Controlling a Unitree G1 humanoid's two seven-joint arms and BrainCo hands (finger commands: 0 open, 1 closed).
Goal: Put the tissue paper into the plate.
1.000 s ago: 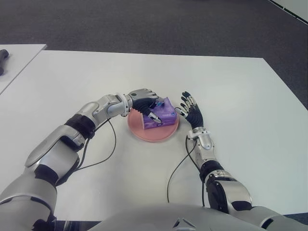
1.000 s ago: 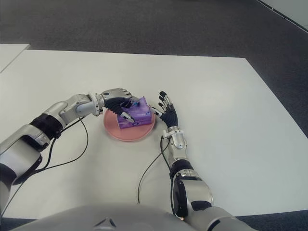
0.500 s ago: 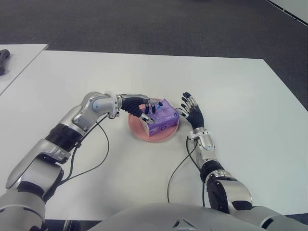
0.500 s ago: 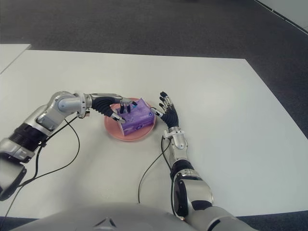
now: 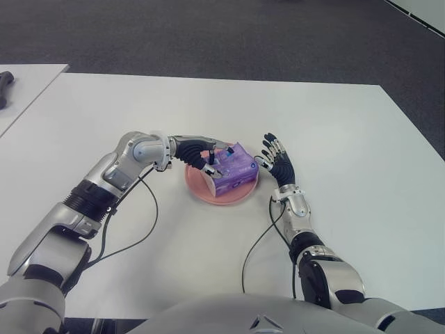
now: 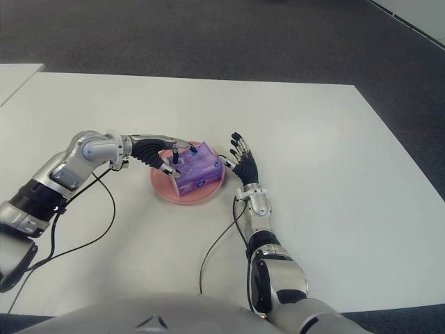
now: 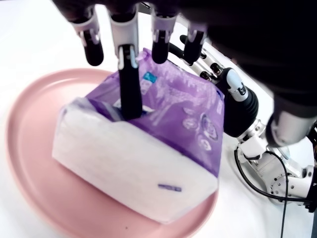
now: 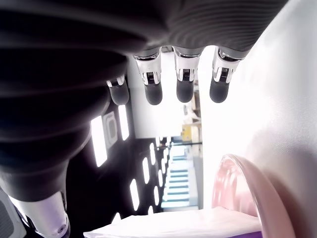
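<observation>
The tissue paper is a purple pack with a white side, lying in the pink plate near the middle of the white table. My left hand is open over the pack's left end, fingers spread. In the left wrist view one finger touches the top of the pack while the other fingertips hang free above it. My right hand stays open just to the right of the plate, fingers spread upward, holding nothing.
Black cables trail from both wrists across the table toward me. A second white table stands at the far left with a dark object on it. Dark carpet lies beyond the far edge.
My left hand has opened and let go of the pack, which now lies in the plate. Its elbow has swung outward to the left. The right hand has not moved.
</observation>
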